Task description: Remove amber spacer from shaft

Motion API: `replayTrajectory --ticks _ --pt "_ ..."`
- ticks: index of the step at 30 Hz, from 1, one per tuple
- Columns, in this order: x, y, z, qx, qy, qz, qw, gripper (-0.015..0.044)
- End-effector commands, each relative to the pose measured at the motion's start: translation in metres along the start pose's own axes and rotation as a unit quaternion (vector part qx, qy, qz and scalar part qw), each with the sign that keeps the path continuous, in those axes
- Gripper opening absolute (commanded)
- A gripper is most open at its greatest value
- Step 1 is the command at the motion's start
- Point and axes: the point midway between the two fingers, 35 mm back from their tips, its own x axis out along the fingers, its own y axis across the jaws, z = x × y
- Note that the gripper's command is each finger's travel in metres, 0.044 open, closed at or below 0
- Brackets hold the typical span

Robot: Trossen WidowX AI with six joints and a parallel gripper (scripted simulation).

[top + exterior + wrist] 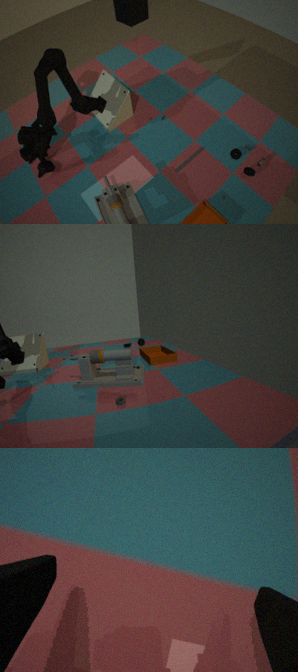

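The amber spacer (116, 206) (100, 356) is a thin band on the shaft line of the pale grey fixture, between a darker grey ring section (94, 356) and a wide light grey cylinder (118, 355). The shaft's thin end (78, 358) sticks out beyond the narrow upright block (88, 368). A second block (124, 370) stands under the wide cylinder. Which part is the big housing block is hard to tell. My gripper (158, 581) is open and empty, well apart from the fixture, over the far left of the mat in the top view. In the exterior view its fingers are not clearly seen.
A pale wedge-shaped block (123, 110) (42, 354) stands by the arm's base. An orange tray (204, 217) (162, 359) is beside the fixture. A small grey ring (120, 401) lies in front of the fixture. Two dark round pieces (236, 154) (249, 172) lie farther off.
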Motion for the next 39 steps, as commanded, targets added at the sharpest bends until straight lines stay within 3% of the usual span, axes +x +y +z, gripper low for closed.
replayTrajectory --ticks 1,17,39 --pt "-0.013 0.076 -0.006 0.236 0.059 0.094 0.965 0.0440" --pt "-0.065 0.169 -0.035 0.558 0.213 0.133 0.791 0.0440" --pt "-0.167 0.252 -0.073 0.798 0.387 0.032 0.461 0.0440"
